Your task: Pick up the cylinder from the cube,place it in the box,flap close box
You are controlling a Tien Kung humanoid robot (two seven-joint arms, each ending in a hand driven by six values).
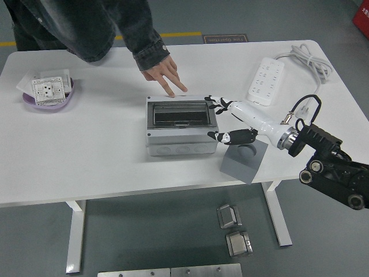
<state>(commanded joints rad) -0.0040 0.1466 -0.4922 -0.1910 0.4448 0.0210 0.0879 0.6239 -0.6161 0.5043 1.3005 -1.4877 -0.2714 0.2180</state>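
Box [181, 126] mid-counter [98, 156], lid flap down. Person's hand [163, 74] fingertips touching counter just behind it. Right hand [228, 120] at box's right edge, fingers spread, holding nothing. Cube [243, 159] beside. Cylinder not visible.

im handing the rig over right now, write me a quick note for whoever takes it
Right hand: open, holding nothing, just right of the box. The left hand is not in view.
A person's hand hovers behind the box's far edge; I cannot tell whether the fingertips touch it.
The box's tinted flap lies down flat. The grey cube sits right of the box, and its round recess is empty. The cylinder is not visible, presumably inside the box.
Done, by the look of it: cylinder off the cube, flap lowered.
Left: check the flap is fully shut, then draw the right hand clear.
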